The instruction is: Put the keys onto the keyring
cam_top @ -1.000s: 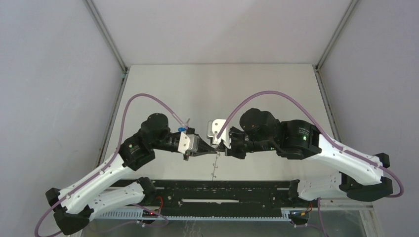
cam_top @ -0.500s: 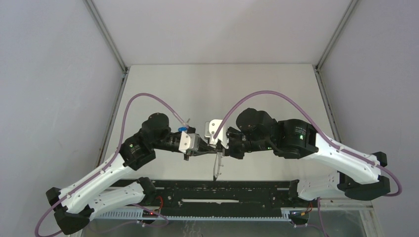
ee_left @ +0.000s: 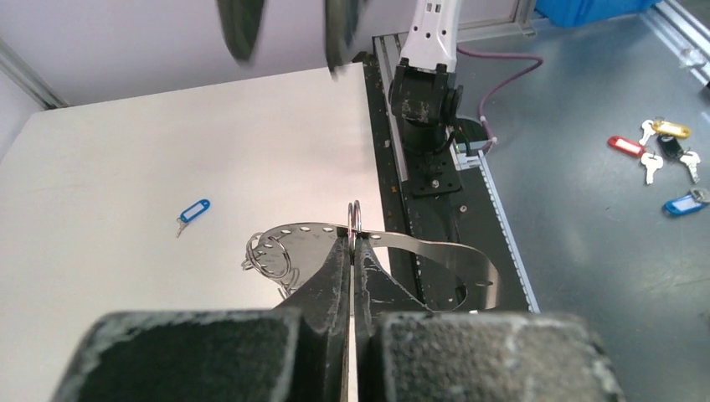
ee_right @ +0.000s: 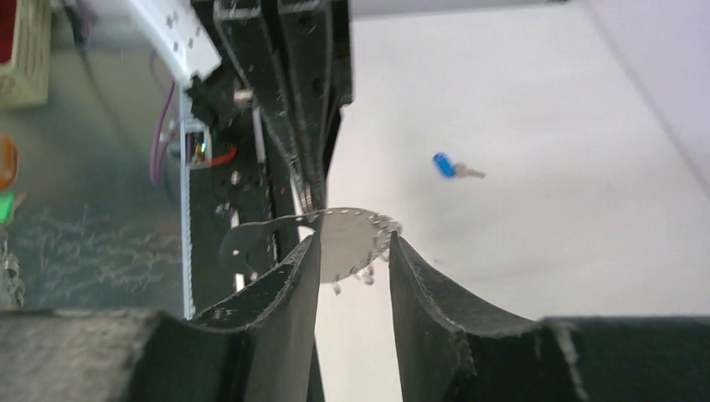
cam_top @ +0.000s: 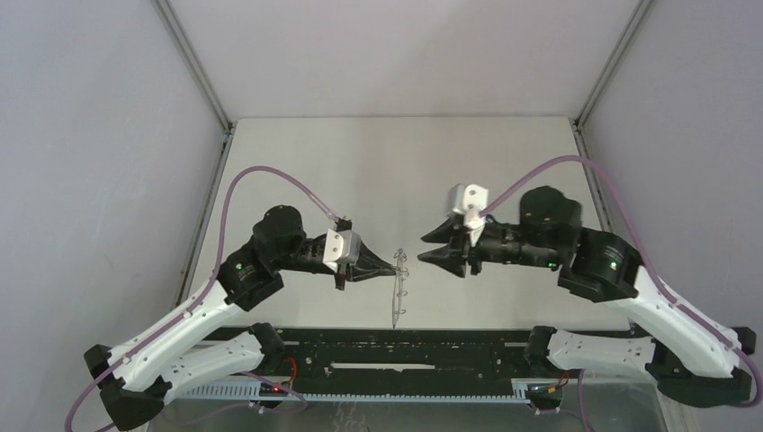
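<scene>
The keyring (ee_left: 435, 247), a thin grey metal plate with small wire loops along its rim, hangs off the table. My left gripper (ee_left: 353, 239) is shut on its rim at one wire loop. From above the keyring (cam_top: 399, 292) shows edge-on, just below the left gripper (cam_top: 392, 267). My right gripper (cam_top: 425, 247) stands open a short way right of it, touching nothing. In the right wrist view the keyring (ee_right: 352, 239) lies beyond the open right gripper (ee_right: 353, 244). One of the keys (ee_left: 194, 210), with a blue tag, lies on the table; it also appears as the key (ee_right: 444, 165).
The black rail (cam_top: 414, 346) runs along the table's near edge, under the keyring. Beyond it, on the grey floor, lie loose keys with red, yellow and blue tags (ee_left: 666, 146). Grey walls close in the white table (cam_top: 405, 162) on three sides.
The right gripper has opened, let go of the keyring and pulled back to the right. The left gripper stays shut on the keyring, which now hangs from it alone.
</scene>
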Controlling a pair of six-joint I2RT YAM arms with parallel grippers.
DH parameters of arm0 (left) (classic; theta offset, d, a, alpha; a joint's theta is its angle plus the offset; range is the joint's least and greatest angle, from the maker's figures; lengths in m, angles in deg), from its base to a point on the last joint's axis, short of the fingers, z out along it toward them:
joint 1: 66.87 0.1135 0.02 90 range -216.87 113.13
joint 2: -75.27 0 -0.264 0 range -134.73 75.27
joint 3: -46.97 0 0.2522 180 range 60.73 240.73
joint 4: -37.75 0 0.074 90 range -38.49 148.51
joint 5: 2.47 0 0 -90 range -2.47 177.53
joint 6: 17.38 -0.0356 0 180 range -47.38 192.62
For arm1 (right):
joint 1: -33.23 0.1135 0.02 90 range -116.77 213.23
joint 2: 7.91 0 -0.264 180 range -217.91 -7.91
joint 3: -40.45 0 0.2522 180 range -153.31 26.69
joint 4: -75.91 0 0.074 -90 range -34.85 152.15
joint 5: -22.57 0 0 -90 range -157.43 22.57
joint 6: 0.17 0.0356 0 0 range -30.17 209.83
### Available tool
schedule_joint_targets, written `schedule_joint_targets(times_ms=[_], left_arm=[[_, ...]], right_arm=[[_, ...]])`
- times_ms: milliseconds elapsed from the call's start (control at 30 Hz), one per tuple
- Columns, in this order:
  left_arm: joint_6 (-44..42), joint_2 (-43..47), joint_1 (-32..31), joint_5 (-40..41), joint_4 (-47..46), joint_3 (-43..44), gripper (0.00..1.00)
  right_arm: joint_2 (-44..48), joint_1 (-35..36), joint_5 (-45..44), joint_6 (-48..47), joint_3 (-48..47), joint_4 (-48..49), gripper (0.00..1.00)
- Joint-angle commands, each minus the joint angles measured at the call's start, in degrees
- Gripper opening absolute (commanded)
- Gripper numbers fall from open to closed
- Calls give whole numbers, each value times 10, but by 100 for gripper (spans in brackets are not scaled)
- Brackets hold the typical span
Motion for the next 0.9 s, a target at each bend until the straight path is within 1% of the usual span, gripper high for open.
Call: schedule_joint_targets(times_ms=[0, 167, 267, 300, 333, 367, 400, 467, 567, 667, 700, 733, 767, 800, 867], left_arm=[[65, 12, 5, -3, -75, -14, 0], [92, 17, 5, -1, -115, -17, 0], [79, 18, 5, 2, -109, -13, 0], [63, 17, 5, 10, -97, -11, 0], [44, 17, 5, 23, -80, -10, 0], [26, 16, 4, 40, -64, -9, 0], [10, 14, 5, 55, -48, -8, 0], [-16, 9, 5, 73, -10, -5, 0], [-32, 5, 11, 88, 35, -2, 0], [-27, 2, 23, 95, 70, -4, 0], [-26, -2, 30, 95, 82, -3, 0], [-24, -7, 36, 95, 94, -1, 0], [-24, -13, 42, 95, 108, 3, 0], [-24, -18, 47, 95, 120, 6, 0], [-30, -24, 56, 98, 138, 10, 0]], right_arm=[[47, -56, 101, 56, 25, 112, 45], [49, -77, 122, 64, 38, 111, 46], [56, -101, 112, 78, 49, 116, 46], [57, -114, 96, 85, 55, 119, 47], [55, -132, 72, 96, 62, 121, 51], [49, -152, 38, 110, 66, 119, 58], [38, -173, 8, 127, 70, 111, 61], [18, -230, -37, 168, 83, 99, 65], [-6, -289, -107, 217, 130, 108, 66], [-32, -343, -189, 256, 193, 158, 66], [-44, -360, -205, 273, 203, 166, 69], [-58, -373, -224, 285, 209, 173, 72], [-78, -381, -253, 296, 215, 186, 74], [-98, -390, -273, 312, 219, 195, 74], [-152, -411, -280, 333, 230, 223, 73]])
